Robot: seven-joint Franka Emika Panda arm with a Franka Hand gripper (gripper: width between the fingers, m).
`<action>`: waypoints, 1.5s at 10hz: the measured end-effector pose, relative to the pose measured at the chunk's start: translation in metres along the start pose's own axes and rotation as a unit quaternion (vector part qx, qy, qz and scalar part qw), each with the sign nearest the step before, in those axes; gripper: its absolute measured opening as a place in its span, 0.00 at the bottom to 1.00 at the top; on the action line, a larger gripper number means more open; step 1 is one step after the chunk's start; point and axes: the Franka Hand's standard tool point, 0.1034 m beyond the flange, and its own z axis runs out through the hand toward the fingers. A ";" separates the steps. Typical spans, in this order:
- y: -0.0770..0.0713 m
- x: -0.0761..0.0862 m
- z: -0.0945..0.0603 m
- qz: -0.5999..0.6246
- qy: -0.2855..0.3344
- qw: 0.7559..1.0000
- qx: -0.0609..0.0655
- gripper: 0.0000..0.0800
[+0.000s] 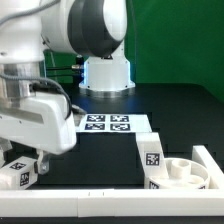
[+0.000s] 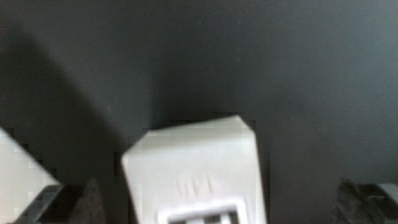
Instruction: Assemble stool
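black table [image 1: 100, 160]: the gripper [image 1: 28, 156] hangs wide open and empty. a leg [image 2: 192, 165] sits below, between the jaws, its long axis crossing their closing line.

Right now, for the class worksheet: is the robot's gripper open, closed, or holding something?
Gripper: open, holding nothing; a white stool leg sits between the jaws, not gripped.

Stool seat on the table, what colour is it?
The seat is plain white, seen best in the exterior view, near that view's lower right.
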 end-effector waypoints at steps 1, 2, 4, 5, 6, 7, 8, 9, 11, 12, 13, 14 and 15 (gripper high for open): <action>-0.001 -0.002 0.003 0.005 -0.003 1.000 -0.002 0.81; 0.000 -0.001 0.002 0.005 -0.001 1.000 -0.002 0.78; 0.000 -0.001 0.003 0.006 -0.002 1.000 -0.002 0.55; 0.000 -0.001 0.003 0.006 -0.001 1.000 -0.002 0.41; 0.000 -0.001 0.002 0.014 -0.001 1.000 -0.002 0.41; -0.003 -0.004 -0.002 0.041 0.002 0.999 0.000 0.42; -0.006 -0.013 -0.008 0.081 -0.002 0.997 0.008 0.42; -0.009 -0.028 -0.012 0.129 -0.010 0.991 0.019 0.42; -0.027 -0.056 -0.023 0.141 -0.010 0.990 0.030 0.42; -0.030 -0.055 -0.024 0.112 -0.007 0.993 0.031 0.42; -0.026 -0.054 -0.022 0.072 -0.007 0.997 0.030 0.42; -0.025 -0.054 -0.022 0.047 -0.006 0.998 0.029 0.42; -0.024 -0.056 -0.022 0.048 -0.002 0.998 0.031 0.42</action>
